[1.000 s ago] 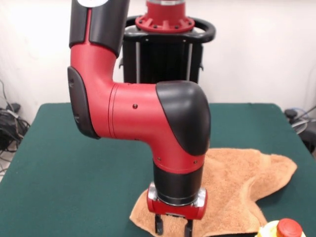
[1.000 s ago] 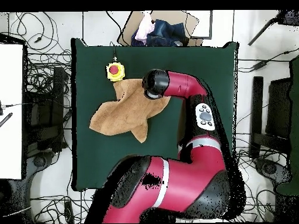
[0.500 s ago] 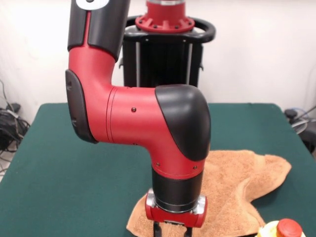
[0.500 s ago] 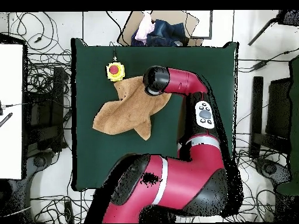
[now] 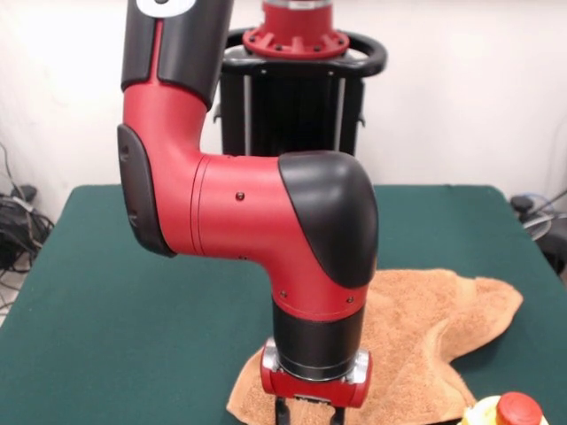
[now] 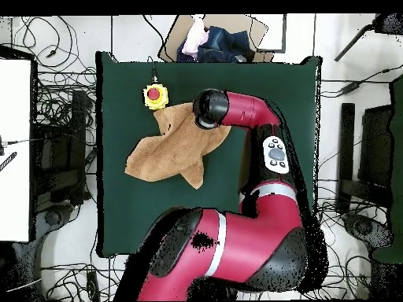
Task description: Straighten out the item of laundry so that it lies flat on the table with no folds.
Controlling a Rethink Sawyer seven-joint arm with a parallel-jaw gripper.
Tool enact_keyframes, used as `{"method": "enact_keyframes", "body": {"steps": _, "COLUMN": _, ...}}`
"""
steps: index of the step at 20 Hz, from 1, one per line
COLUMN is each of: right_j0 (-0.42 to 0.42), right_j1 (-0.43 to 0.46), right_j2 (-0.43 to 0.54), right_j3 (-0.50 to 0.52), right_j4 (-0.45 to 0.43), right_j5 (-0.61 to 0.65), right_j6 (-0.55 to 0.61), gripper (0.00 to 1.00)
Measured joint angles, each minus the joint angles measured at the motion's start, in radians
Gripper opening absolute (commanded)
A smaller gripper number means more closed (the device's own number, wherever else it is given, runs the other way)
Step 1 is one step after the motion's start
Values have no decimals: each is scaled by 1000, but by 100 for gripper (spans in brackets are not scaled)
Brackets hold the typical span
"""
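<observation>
While the wrist blocks the view from above, the front view gives the clearest read.

End effector: the end effector (image 5: pixel 306 416) hangs low over the towel's corner at the tabletop's front edge; only finger stubs show at the picture's bottom, so I cannot tell whether they are spread or pinched on cloth.

Towel: the towel (image 6: pixel 169 149) lies crumpled on the green tabletop (image 5: pixel 124 292), an irregular shape with lobes, not flat.

Key relation: in the overhead view the wrist sits over the towel's upper right corner; most of the cloth runs away from it, down and left. Long axis appears to run from that corner toward the far left lobe.

Nearby: a yellow button box (image 6: pixel 156 96) with a red cap stands just beside the towel's top edge.

Judgement: any spreading pull likely wants to go away from the cloth's bulk, clear of the button box.
</observation>
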Motion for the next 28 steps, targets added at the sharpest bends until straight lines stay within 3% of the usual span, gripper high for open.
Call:
{"method": "enact_keyframes", "body": {"steps": 13, "right_j0": 0, "right_j1": -22, "right_j2": -17, "right_j3": 35, "right_j4": 0, "right_j5": -71, "right_j6": 0, "gripper": 100}}
{"method": "enact_keyframes", "body": {"steps": 14, "right_j0": -1, "right_j1": -31, "right_j2": -30, "right_j3": 38, "right_j4": 0, "right_j5": -98, "right_j6": 0, "gripper": 0}}
{"method": "enact_keyframes", "body": {"steps": 28, "right_j0": -1, "right_j1": -53, "right_j2": -31, "right_j3": 38, "right_j4": -3, "right_j5": -125, "right_j6": 0, "gripper": 0}}
